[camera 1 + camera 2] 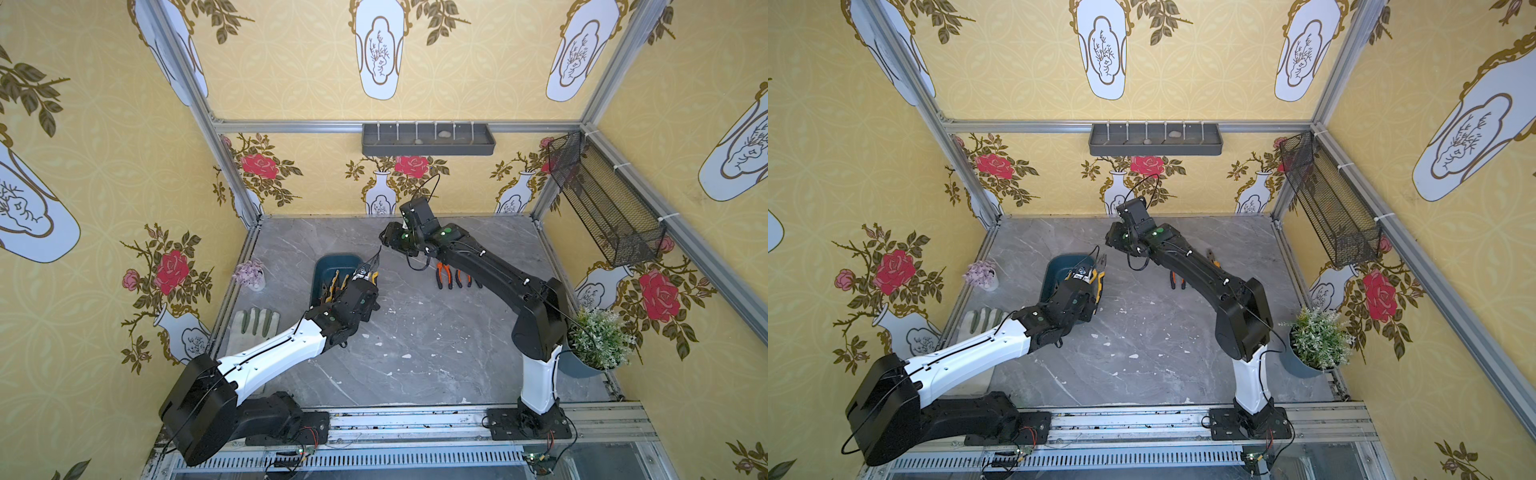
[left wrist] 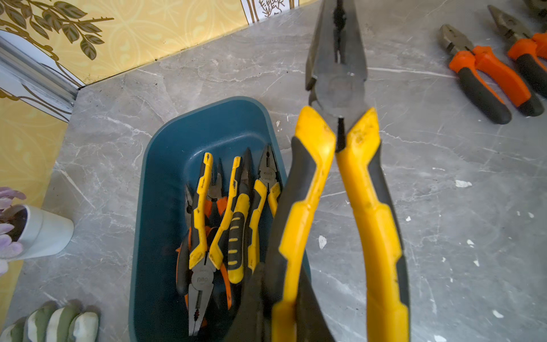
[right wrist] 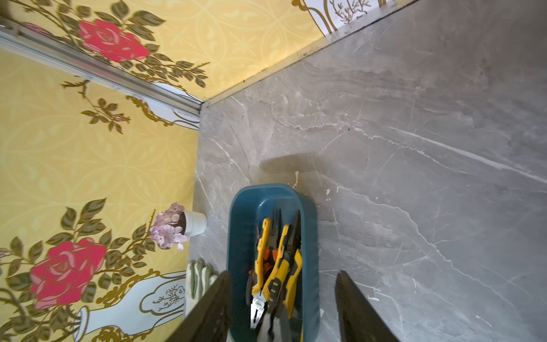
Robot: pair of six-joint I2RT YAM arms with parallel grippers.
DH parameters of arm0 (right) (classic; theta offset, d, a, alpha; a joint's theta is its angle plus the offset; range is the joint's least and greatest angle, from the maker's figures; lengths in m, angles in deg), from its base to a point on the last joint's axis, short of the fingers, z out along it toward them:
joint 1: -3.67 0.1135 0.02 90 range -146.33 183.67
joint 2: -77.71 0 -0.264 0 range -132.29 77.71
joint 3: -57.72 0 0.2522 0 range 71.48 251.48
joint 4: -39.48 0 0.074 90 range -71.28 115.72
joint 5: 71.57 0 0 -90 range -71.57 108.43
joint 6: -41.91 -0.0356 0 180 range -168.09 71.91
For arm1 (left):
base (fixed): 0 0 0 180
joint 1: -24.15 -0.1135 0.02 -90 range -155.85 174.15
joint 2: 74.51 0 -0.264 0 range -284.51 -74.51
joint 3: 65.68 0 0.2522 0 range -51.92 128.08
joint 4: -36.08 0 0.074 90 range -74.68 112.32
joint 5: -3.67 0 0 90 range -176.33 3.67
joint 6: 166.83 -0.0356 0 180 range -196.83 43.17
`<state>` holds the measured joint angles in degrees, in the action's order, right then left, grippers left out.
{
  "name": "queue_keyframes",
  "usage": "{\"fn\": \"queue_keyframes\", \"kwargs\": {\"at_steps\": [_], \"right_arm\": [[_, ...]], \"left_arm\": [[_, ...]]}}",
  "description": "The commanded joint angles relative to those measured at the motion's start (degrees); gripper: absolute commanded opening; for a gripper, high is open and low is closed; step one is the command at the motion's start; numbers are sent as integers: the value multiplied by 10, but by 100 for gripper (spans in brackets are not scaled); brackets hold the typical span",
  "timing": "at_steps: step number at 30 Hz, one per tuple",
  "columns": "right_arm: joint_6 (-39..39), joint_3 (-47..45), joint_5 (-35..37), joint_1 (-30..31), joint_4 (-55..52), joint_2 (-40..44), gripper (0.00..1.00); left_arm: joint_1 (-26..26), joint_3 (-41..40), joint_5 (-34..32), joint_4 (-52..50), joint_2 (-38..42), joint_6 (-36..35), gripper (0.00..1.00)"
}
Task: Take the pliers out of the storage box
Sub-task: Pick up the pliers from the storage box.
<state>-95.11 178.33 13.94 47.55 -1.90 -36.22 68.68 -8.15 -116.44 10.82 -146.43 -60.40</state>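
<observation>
Held pliers (image 2: 337, 88): dull dark-grey metal head, matt and worn; handle sleeves of yellow-and-black moulded plastic, scuffed. Storage box (image 2: 159, 183): smooth teal plastic with a low sheen. Tabletop (image 2: 444, 165): smooth grey marble-pattern surface with white chips. Glove (image 2: 59, 322): knitted cloth. Wall basket (image 1: 602, 199): black metal wire mesh.

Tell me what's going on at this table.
The left gripper is shut on a yellow-handled pliers, holding it in the air beside the storage box. Several other pliers lie in the box, and a few orange-handled pliers lie out on the table. The right gripper hangs open and empty near the box's far end.
</observation>
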Motion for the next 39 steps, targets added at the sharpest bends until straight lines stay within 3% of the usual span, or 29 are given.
{"fn": "queue_keyframes", "kwargs": {"at_steps": [1,9,16,20,37,39], "right_arm": [[6,46,-49,7,-47,-33,56],[8,121,-81,31,-106,-85,56],[-16,124,-58,44,-154,-84,51],[-21,123,-46,49,-170,-80,41],[-51,91,-33,53,-186,-56,26],[-44,90,-39,54,-185,-59,6]], "left_arm": [[0,-8,4,56,9,-6,0],[11,2,-7,56,-7,-15,0],[17,11,-16,50,-20,-17,0],[18,12,-18,49,-21,-16,0],[21,19,-25,45,-31,-16,0],[21,21,-23,45,-32,-17,0]]}}
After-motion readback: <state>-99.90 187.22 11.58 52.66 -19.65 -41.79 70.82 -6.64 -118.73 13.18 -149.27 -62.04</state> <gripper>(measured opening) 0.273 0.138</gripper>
